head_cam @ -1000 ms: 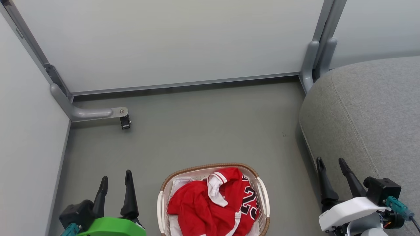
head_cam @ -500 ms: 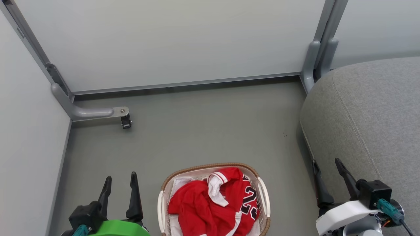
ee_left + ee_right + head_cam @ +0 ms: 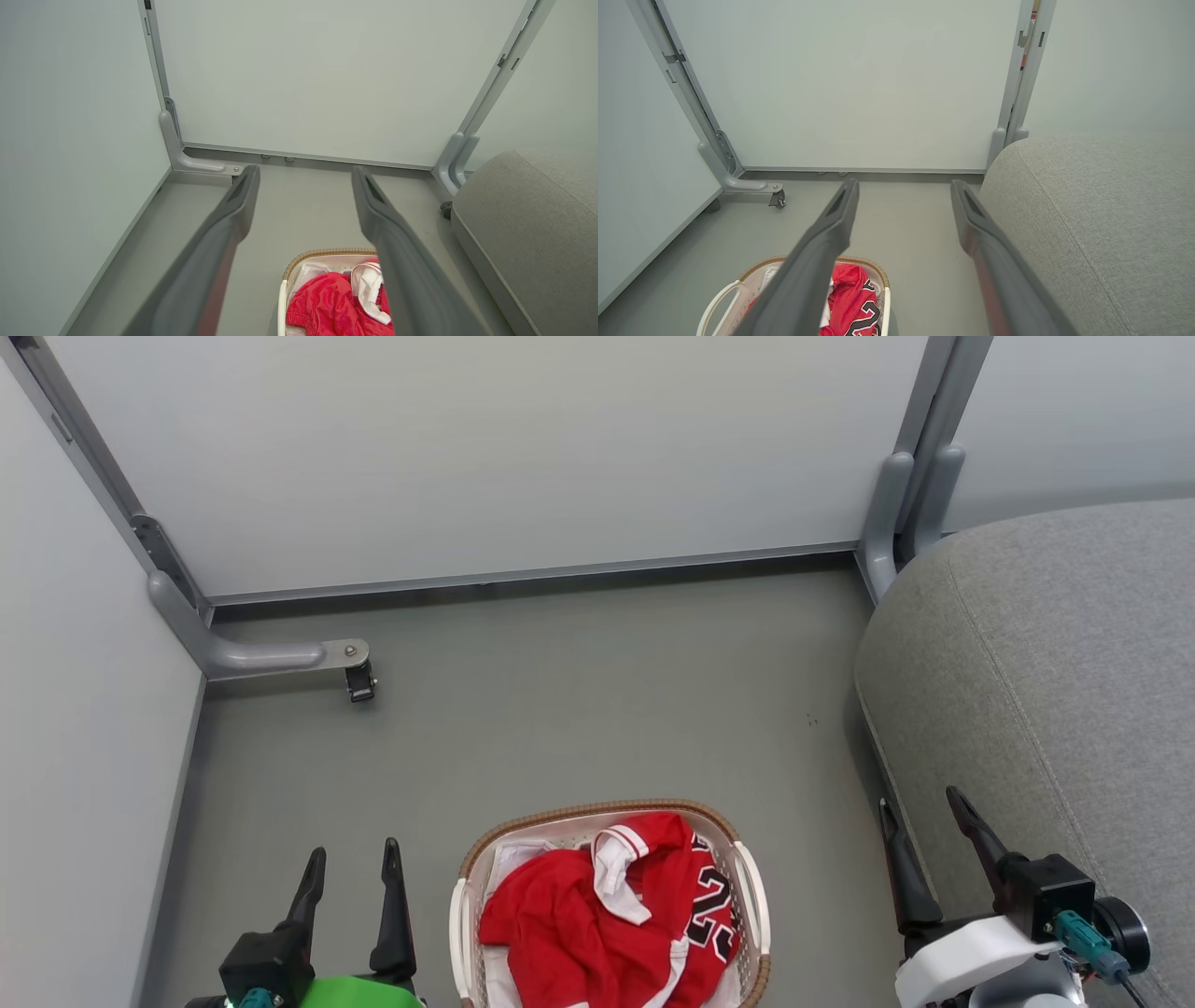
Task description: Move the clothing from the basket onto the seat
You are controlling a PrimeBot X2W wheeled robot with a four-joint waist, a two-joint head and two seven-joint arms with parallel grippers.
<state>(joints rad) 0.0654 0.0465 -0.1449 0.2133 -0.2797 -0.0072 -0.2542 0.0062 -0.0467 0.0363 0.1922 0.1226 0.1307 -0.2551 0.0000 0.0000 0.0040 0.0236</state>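
Clothing (image 3: 597, 924) lies heaped in the basket (image 3: 607, 807), the numbered red jersey on top with white fabric under it. Basket stands on the floor (image 3: 560, 709), left of the seat (image 3: 1055, 672) and apart from it. Left gripper (image 3: 355, 847) hovers left of the basket, fingers spread wide, holding nothing. Right gripper (image 3: 919, 797) is at the seat's left edge, fingers wide apart, empty.
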